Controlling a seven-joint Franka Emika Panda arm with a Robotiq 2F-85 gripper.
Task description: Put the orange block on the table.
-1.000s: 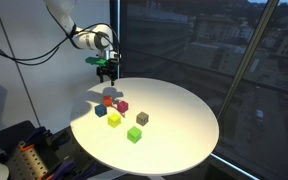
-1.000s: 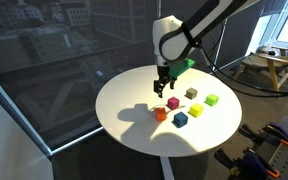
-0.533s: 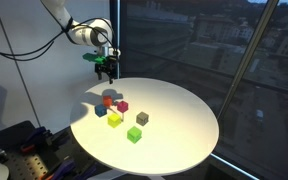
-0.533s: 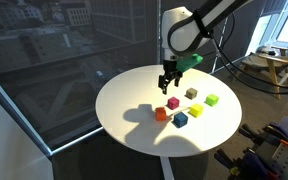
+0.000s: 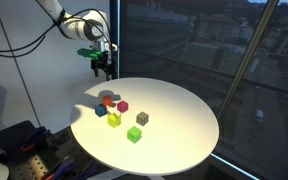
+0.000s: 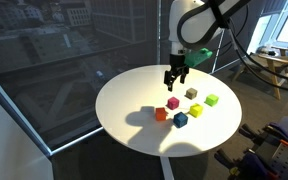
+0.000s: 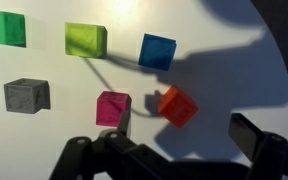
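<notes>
The orange block [image 6: 161, 114] rests on the table [image 6: 124, 105] near the magenta cube [image 6: 172, 102], the end effector [image 6: 174, 85] hanging above.

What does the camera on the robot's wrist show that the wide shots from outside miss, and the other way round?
Only the wrist view: a close look down on the six small cubes, with clear gaps between them. The small orange-red cube sits apart from the magenta-pink cube.
Only the exterior views: part of the white robot arm, the full round cream-white table and the dark windows.
Both: the cubes lying on the table, and the open gripper above them, holding nothing.
</notes>
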